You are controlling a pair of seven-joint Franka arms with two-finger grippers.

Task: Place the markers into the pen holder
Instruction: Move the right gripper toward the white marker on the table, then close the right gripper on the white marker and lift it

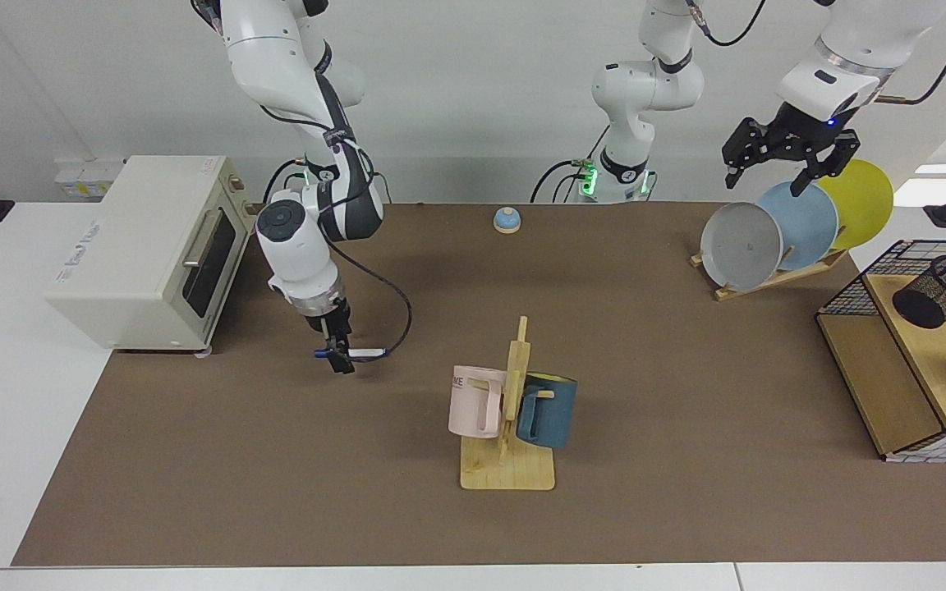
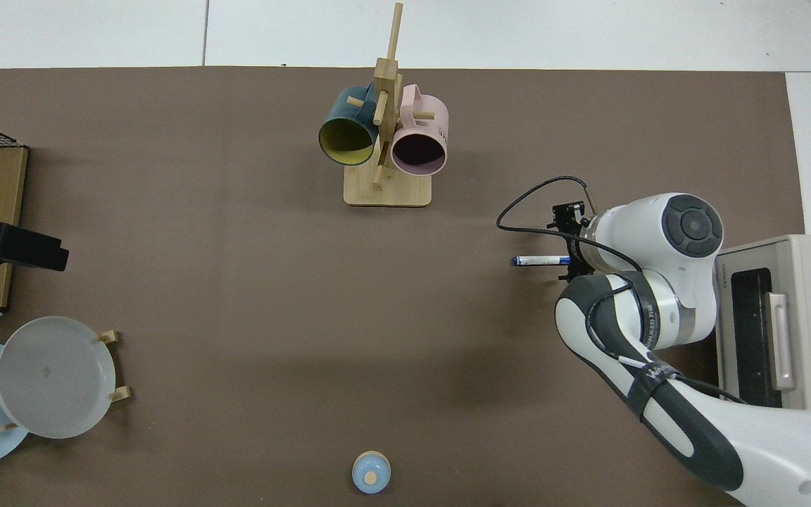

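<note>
Covering most of the desk (image 1: 686,509) is a brown mat, with a white toaster oven (image 1: 144,254) at one end and a black wire basket (image 1: 908,279) over wooden shelving at the other. Right arm bends down from its base beside the oven, wrist pointing almost straight down. Left arm waits, raised above the plate rack (image 1: 769,275), which holds grey, blue and yellow plates. Mug stand (image 1: 510,410) sits mid-mat with a pink mug (image 1: 475,402) and a dark blue mug (image 1: 547,408) hung on it. Pen holder (image 1: 941,291) sits tilted on the wooden shelf inside the basket, well apart from the marker. Small blue bell (image 1: 507,219) sits near the arm bases. Right gripper (image 1: 340,359) is down at mat level on the capped end of the marker (image 1: 366,354); fingers straddle the barrel, can't tell if they've clamped yet. In the top view the marker (image 2: 541,260) lies flat on the mat, its free end sticking out from under the right gripper (image 2: 572,260). Left gripper (image 1: 783,164) hangs with fingers spread apart, holding nothing.
</note>
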